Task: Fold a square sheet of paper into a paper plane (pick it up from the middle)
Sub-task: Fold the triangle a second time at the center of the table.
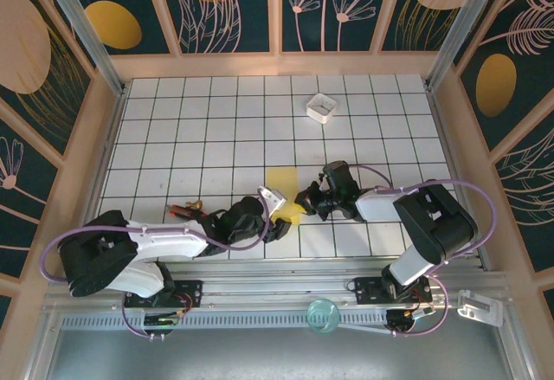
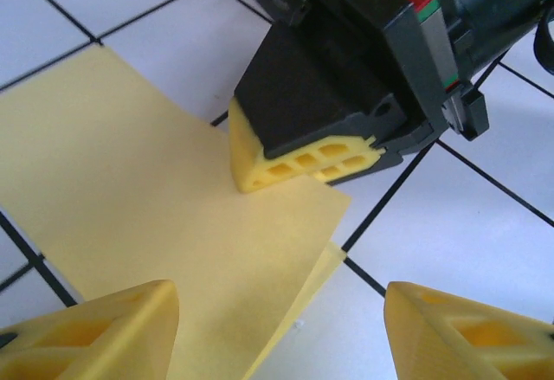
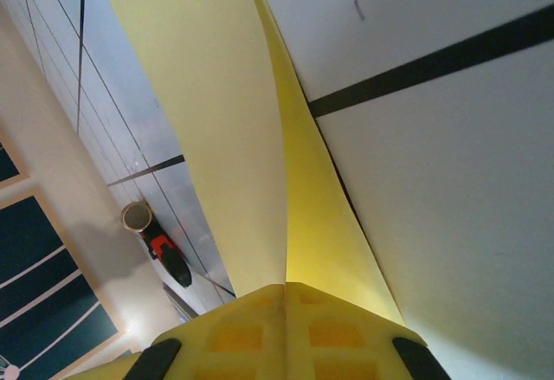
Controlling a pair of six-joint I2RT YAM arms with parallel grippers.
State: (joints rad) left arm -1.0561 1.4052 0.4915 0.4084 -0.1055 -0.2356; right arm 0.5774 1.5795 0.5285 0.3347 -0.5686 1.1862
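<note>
The square sheet of paper (image 1: 282,181) is yellow and lies folded over on the tiled table, its upper layer bowed up along one edge. My right gripper (image 1: 305,200) is shut at that edge. In the right wrist view the sheet of paper (image 3: 216,138) runs straight into the seam of the shut gripper (image 3: 286,298). In the left wrist view the sheet (image 2: 130,190) lies flat, with the right gripper's fingertips (image 2: 294,159) down on it. My left gripper (image 2: 281,337) stands open just short of the sheet's near edge, one finger over the paper, the other over bare tile. From above, the left gripper (image 1: 279,217) sits beside the sheet's near corner.
A small white square box (image 1: 322,107) sits at the back right of the table. A red and black tool (image 1: 183,211) lies by the left arm, also seen as the tool (image 3: 164,254) beside a small roll (image 3: 137,215). Wooden walls enclose the table.
</note>
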